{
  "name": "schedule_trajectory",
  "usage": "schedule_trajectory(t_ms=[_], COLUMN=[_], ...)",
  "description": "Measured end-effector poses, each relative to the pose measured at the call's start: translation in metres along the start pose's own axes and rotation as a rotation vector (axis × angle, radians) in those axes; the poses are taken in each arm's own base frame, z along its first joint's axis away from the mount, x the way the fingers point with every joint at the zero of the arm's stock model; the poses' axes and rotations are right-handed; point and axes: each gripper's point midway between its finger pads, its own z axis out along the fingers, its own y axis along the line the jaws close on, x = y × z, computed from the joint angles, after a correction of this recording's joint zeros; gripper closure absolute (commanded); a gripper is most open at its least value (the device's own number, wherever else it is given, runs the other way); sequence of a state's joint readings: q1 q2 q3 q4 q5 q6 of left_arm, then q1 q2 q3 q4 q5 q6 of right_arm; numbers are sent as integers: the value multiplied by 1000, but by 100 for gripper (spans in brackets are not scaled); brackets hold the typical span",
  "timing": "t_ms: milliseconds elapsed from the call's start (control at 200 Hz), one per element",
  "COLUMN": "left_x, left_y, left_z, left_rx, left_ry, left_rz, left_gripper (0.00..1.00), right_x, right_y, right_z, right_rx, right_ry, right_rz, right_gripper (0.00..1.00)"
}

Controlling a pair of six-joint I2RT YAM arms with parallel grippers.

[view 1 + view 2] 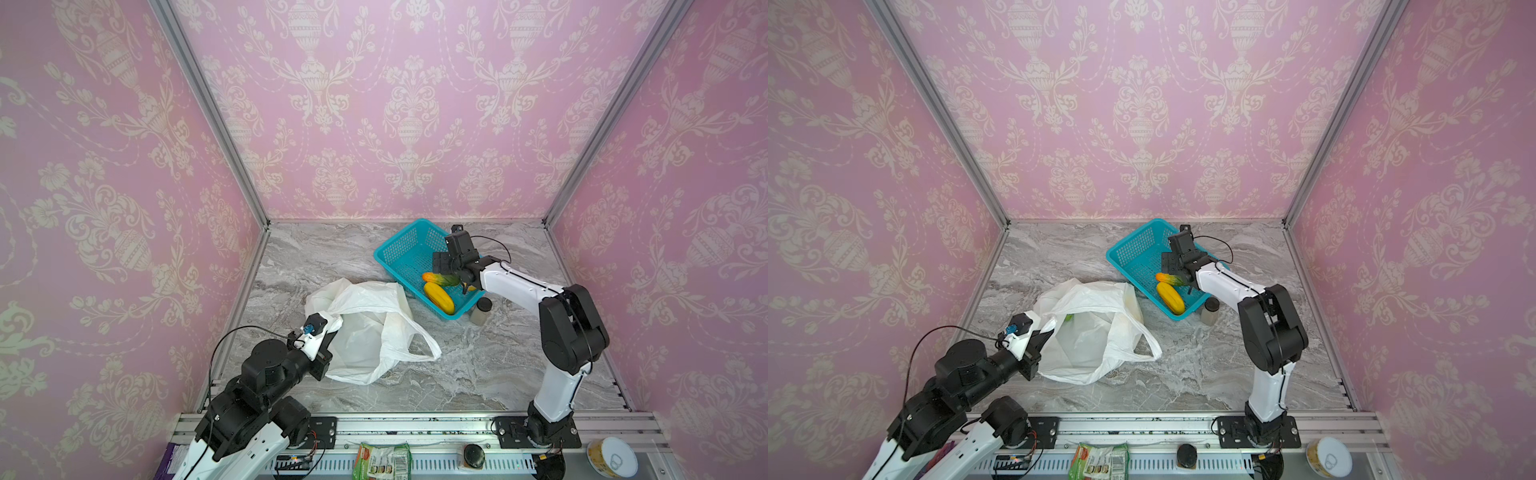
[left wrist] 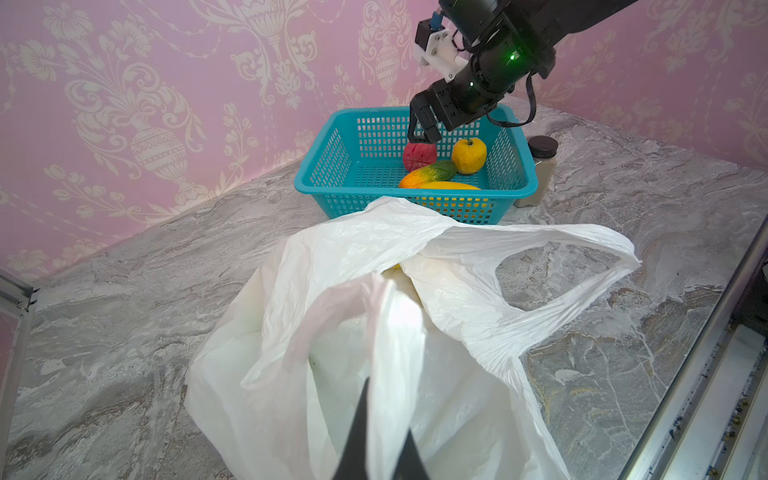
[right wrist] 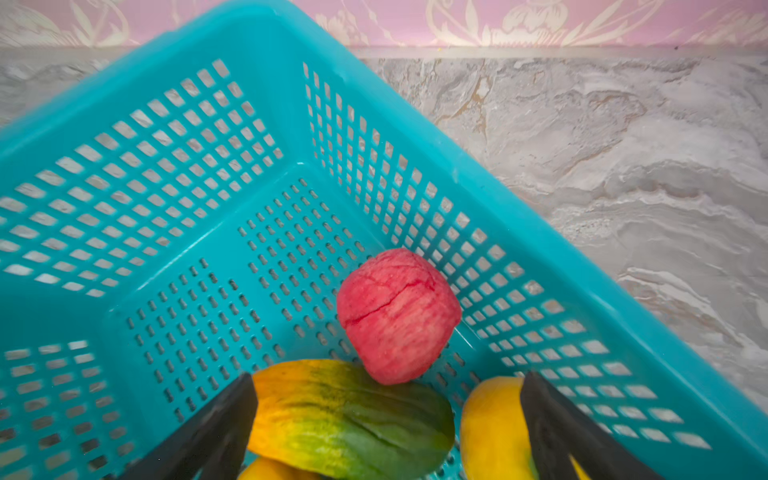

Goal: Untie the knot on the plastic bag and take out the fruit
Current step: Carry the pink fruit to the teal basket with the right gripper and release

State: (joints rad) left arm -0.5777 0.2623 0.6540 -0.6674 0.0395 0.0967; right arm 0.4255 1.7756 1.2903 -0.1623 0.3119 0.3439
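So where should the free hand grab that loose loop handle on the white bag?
Probably the loop handle at its outer bend, from above on the right arm's side: there the strap bunches narrow and sticks out over bare marble table, clear of the plastic bag's body.

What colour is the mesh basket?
The basket is teal, clearest in the right wrist view.
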Motion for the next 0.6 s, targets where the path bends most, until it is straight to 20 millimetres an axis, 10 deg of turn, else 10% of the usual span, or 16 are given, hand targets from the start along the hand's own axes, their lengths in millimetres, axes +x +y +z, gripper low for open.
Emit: schedule_trajectory(t_ms=[265, 595], left_x=[0, 0], left_y=[0, 0], left_z=[0, 0], left_rx=[0, 0], left_ry=[0, 0], left_rz=[0, 0], left_gripper=[100, 100], right_x=[-33, -20], right_y=[-16, -4], right_z=[-80, -104], right_rx=[-70, -255], right_ry=[-185, -232], right_rz=[252, 220], right_gripper=[0, 0])
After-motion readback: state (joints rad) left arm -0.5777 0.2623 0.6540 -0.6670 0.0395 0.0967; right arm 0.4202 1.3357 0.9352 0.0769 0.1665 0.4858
